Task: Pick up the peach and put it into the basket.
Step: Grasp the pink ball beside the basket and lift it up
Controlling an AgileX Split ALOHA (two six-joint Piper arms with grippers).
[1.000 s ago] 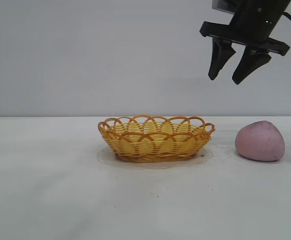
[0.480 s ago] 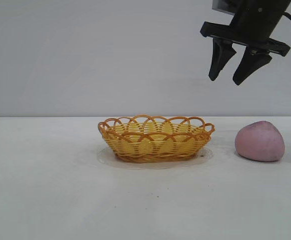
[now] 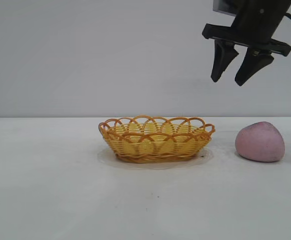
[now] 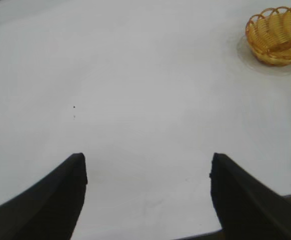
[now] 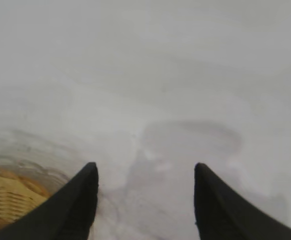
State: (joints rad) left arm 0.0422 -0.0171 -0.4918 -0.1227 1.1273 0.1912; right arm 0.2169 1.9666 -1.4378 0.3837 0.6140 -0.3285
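Note:
The dusty-pink peach (image 3: 260,142) lies on the white table at the right. The yellow-orange wicker basket (image 3: 156,138) stands left of it at the table's middle, and nothing shows inside it. My right gripper (image 3: 229,81) hangs open and empty high above the gap between basket and peach, slightly left of the peach. In the right wrist view my right gripper (image 5: 145,172) is over bare table with the basket's edge (image 5: 8,197) beside one finger; the peach is out of that view. My left gripper (image 4: 146,162) is open and empty far from the basket (image 4: 278,35).
The white table (image 3: 60,175) stretches wide to the left and front of the basket. A plain grey wall stands behind. The table's edge shows just behind the left gripper (image 4: 245,232).
My right gripper has drifted very slightly to the right and down. The peach and basket have not moved.

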